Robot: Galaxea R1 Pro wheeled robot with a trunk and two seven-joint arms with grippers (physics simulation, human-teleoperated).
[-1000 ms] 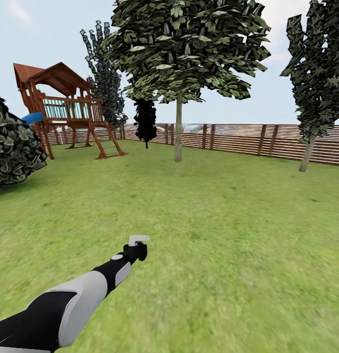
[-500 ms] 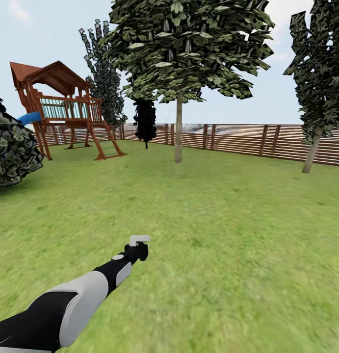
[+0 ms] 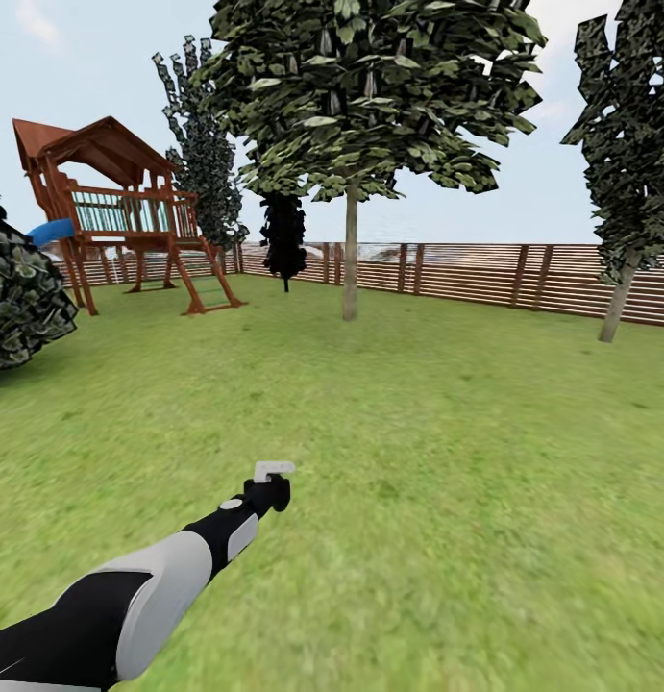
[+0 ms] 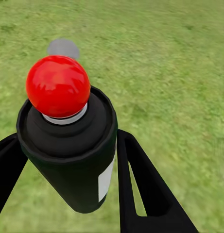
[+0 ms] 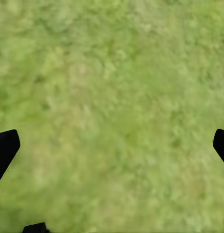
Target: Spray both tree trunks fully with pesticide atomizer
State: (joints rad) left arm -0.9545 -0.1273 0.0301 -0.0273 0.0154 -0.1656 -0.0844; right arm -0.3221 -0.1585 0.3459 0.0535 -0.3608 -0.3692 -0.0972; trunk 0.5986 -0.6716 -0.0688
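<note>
Left gripper [image 3: 271, 488] clenches the pesticide atomizer [image 4: 68, 141]; its long axis aims at 12 o'clock toward a tree [image 3: 351, 252]; right gripper [image 5: 112, 145] spread over lawn [image 3: 447, 452].

— Where is the wooden play tower [image 3: 120, 207]?
— Upper left, before the brown slat fence [image 3: 485, 274].
— The broad-canopied tree with the straight bare trunk [image 3: 350, 252]?
— Upper centre, right of the tower; a second leaning-trunked tree [image 3: 617, 300] stands far right.

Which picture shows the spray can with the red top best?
The left wrist view: the atomizer sits close up between the left gripper fingers, red knob clear. In the head view it's hidden at the arm's end. The right wrist view looks at grass.
</note>
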